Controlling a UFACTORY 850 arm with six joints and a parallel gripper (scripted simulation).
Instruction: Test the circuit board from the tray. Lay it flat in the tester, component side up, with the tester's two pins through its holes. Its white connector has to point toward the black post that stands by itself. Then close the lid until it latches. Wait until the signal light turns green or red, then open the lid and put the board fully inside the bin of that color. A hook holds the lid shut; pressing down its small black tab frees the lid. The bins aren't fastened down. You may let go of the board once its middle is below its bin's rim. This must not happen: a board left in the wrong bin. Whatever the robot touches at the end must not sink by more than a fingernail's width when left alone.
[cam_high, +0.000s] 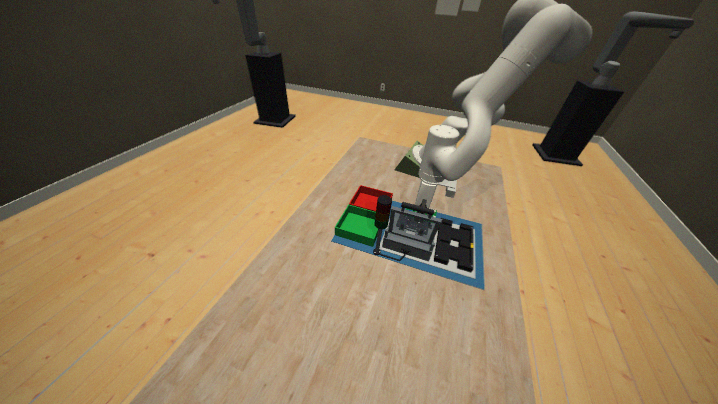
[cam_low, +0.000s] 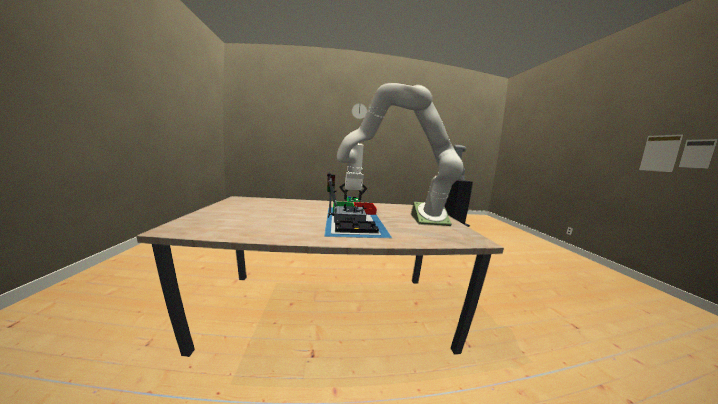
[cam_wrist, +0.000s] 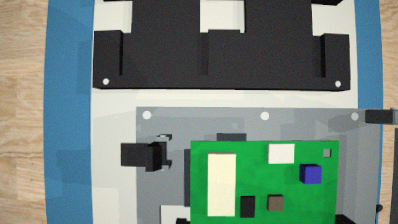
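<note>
The green circuit board is held level in my gripper, which is shut on its two side edges. Its components face up. A long cream block is near its left edge, and a small white block near its top edge in the wrist view. The board hangs above the grey tester; a gap under it shows, its size unclear. The lid stands raised. The board hides the pins. A black block stands at the tester's left edge. The black tray holds no board.
The signal light looks dark on its pole beside the green bin. The red bin stands behind that. A thin black rod lies at the tester's front. The blue mat surrounds the station.
</note>
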